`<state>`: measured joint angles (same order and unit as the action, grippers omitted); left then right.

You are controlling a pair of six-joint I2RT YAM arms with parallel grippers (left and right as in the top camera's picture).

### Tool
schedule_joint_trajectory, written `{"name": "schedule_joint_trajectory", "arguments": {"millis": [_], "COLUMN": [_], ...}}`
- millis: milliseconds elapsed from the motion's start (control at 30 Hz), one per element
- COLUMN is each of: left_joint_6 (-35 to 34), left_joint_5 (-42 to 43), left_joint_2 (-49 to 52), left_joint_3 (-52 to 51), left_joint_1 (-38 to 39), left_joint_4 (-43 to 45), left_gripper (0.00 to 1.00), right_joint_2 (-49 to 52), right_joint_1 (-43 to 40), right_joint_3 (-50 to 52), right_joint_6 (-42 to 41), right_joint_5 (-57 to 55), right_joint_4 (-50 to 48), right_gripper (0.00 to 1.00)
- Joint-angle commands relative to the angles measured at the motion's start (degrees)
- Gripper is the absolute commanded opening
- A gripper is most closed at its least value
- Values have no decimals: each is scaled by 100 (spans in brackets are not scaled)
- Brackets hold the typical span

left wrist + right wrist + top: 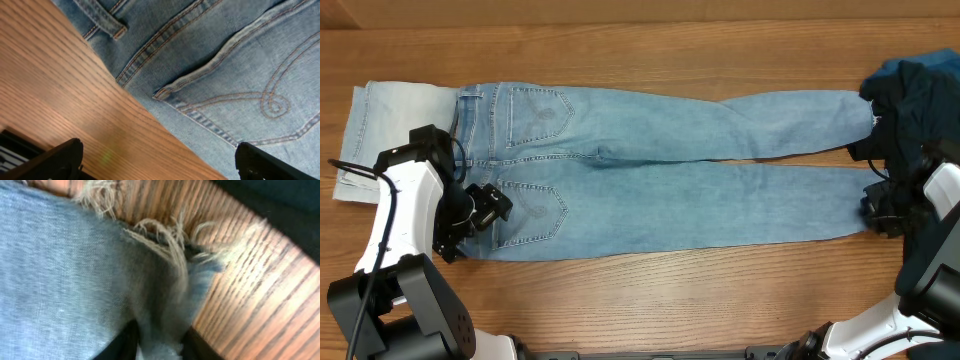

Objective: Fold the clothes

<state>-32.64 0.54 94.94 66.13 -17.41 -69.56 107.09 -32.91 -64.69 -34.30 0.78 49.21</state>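
Observation:
The light-blue jeans (650, 170) lie flat across the table, waistband at the left and both legs running right. My left gripper (480, 210) hovers at the near back pocket (250, 95) by the waistband. It is open, with one finger (55, 160) over bare wood and the other over denim. My right gripper (880, 210) is at the end of the near leg. In the right wrist view its fingers (125, 342) pinch the bunched frayed hem (160, 235) between them.
A paler denim piece (390, 130) lies under the jeans' waistband at the far left. A dark navy garment (920, 90) is heaped at the right edge, beside the far leg's hem. Bare wooden table (620, 30) runs along the back and front.

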Motion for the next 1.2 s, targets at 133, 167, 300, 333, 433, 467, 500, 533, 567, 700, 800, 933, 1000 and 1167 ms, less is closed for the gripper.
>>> {"name": "schedule_joint_trajectory", "arguments": {"millis": [133,167,300,333,433,467,500,533,567,700,800,933,1000,1167], "left_joint_6": [295,308,306,304,118,83,55,22,-13,-236,-258,-302,-319,-361], "left_joint_5": [-136,-267,-581,-562,-566,-562,-562,-562,-562,-590,-688,-702,-715,-713], "left_joint_2": [-109,-109,-109,-109,-109,-109,-109,-109,-109,-109,-109,-109,-109,-109], "left_joint_3": [195,284,389,369,258,210,146,50,-98,-568,-654,-706,-769,-1130], "left_joint_1": [-133,-133,-133,-133,-133,-133,-133,-133,-133,-138,-138,-144,-149,-295], "left_joint_4": [-376,-420,-535,-546,-310,-179,-66,70,225,675,831,896,944,1276], "left_gripper": [100,100,100,100,100,100,100,100,100,100,100,100,100,100], "right_joint_2": [-35,-35,-35,-35,-35,-35,-35,-35,-35,-35,-35,-35,-35,-35], "right_joint_1": [15,15,15,15,15,15,15,15,15,15,15,15,15,15], "right_joint_3": [90,90,90,90,90,90,90,90,90,90,90,90,90,90], "right_joint_6": [4,4,7,7,7,9,9,11,11,13,28,31,28,31], "right_joint_5": [103,103,101,101,101,98,98,98,98,79,79,79,81,81], "right_joint_4": [-94,-94,-90,-96,-142,-142,-140,-140,-140,-151,-166,-166,-203,-205], "right_gripper": [13,13,13,13,13,13,12,12,12,12,11,8,8,8]}}
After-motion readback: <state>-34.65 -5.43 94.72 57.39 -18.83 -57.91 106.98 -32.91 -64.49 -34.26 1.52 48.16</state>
